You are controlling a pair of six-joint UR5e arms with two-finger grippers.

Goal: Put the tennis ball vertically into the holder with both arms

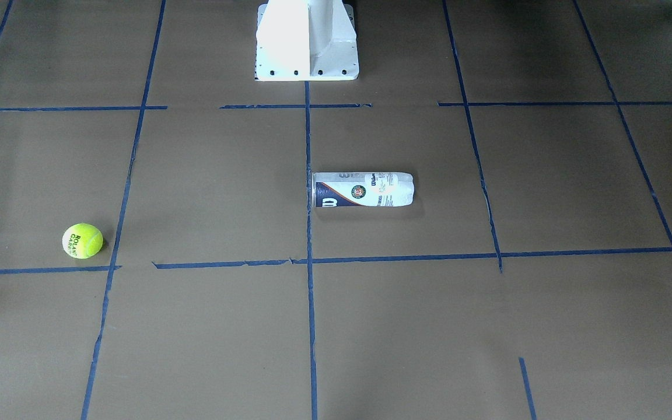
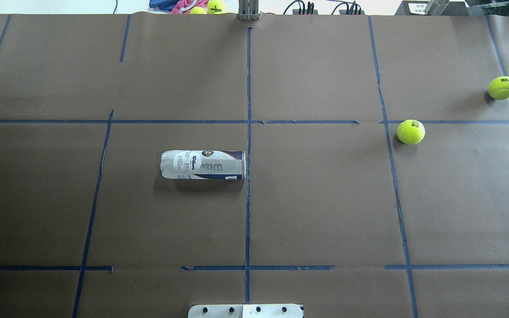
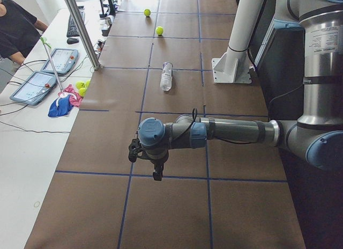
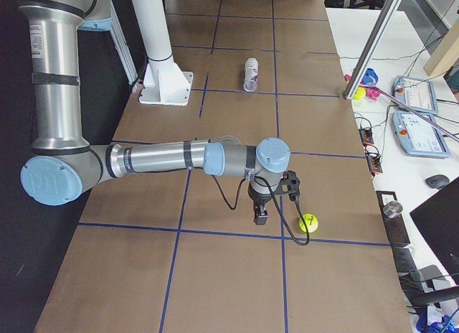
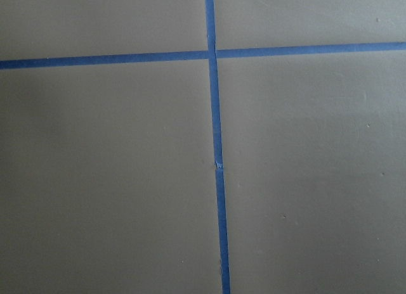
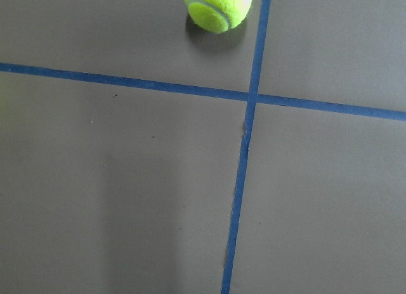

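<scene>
Gripper state cannot be told for either arm. The left gripper (image 3: 157, 171) and the right gripper (image 4: 260, 214) show only in the side views, each hanging fingers-down over the table (image 2: 325, 212), one toward each end. Neither touches a task item. The left wrist view shows only brown paper and blue tape (image 5: 216, 148). The can (image 2: 203, 164) lies on its side on the robot's left half. Its rimmed end sits just beside the centre tape line and its rounded end points away; the rimmed end appears to be the mouth. The tennis ball (image 2: 411, 131) rests on the right half, well apart from the can and just beside a tape crossing. A second ball (image 2: 503, 87) lies farther toward the right end.

Handling, as judged: the tennis ball is light and springy, and its felt gives the fingers good friction, but it rolls at a nudge. Close on it from above, across its widest line. The can is light, smooth and thin-walled, so it is likely to slip or buckle under a hard squeeze. Take hold around the labelled middle with moderate force, stand it mouth-up, and keep it steady. The ball looks about as wide as the can, so expect a snug entry that needs close centring over the mouth.
</scene>
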